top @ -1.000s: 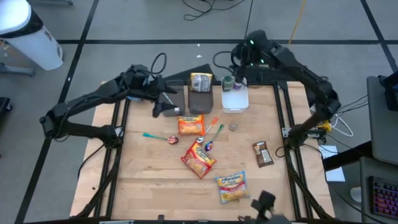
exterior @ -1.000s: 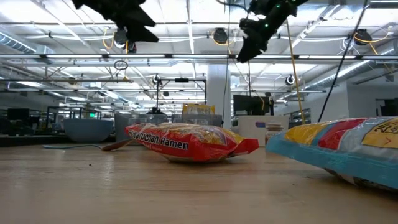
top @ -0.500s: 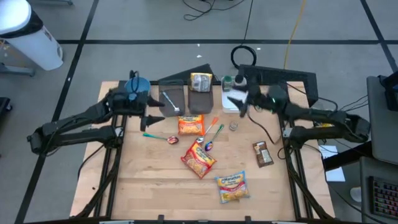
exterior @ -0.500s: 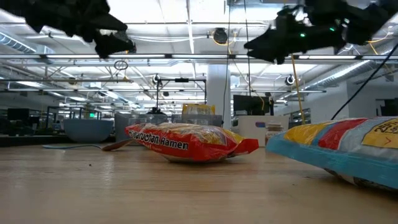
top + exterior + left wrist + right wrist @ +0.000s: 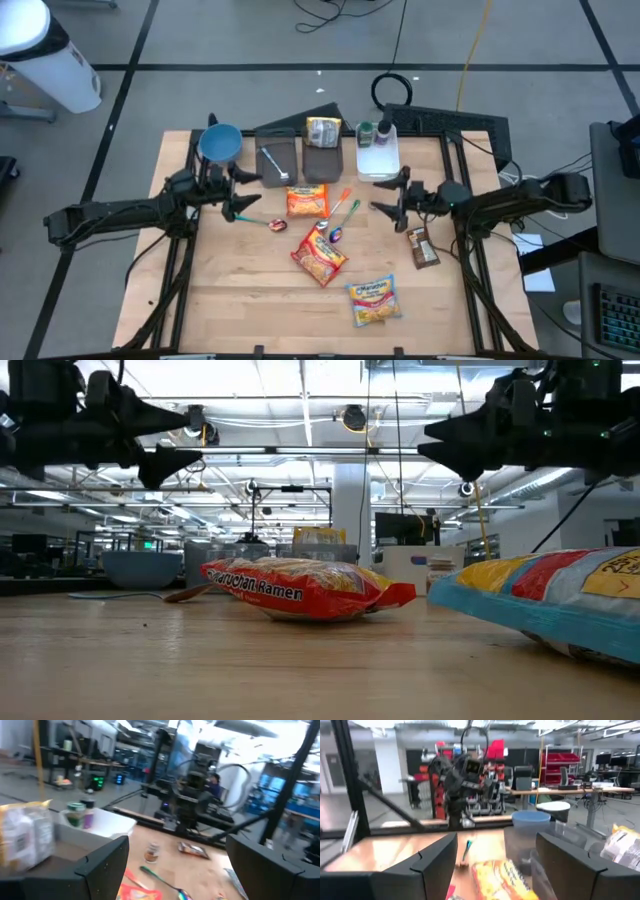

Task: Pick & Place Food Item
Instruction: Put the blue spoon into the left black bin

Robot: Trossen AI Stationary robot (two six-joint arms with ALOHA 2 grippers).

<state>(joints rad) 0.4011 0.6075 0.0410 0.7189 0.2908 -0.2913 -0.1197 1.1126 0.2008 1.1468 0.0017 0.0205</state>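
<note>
Several ramen packets lie flat on the wooden table: an orange one [image 5: 307, 201], a red one [image 5: 320, 255] [image 5: 295, 588] and a blue-edged one [image 5: 373, 300] [image 5: 560, 600]. A brown snack bar [image 5: 422, 247] lies near the right edge. My left gripper [image 5: 243, 194] [image 5: 185, 440] hovers open at the table's left and points level toward the right. My right gripper [image 5: 388, 196] [image 5: 440, 445] hovers open at the table's right, facing it. Both are clear above the table with nothing between their fingers [image 5: 102, 865] [image 5: 427, 865].
Along the far edge stand a blue bowl [image 5: 220, 143], a dark bin [image 5: 278, 160] with a utensil, another dark bin with a snack bag [image 5: 322, 132], and a white tub [image 5: 378, 160] with small bottles. Three spoons [image 5: 258, 218] [image 5: 345, 210] and a small jar [image 5: 375, 203] lie mid-table.
Both arms have come down from high over the far bins and drawn back, the left toward the table's left edge, the right toward its near edge. Each gripper has tipped from slanting down to level and stays open. Nothing on the table has moved.
</note>
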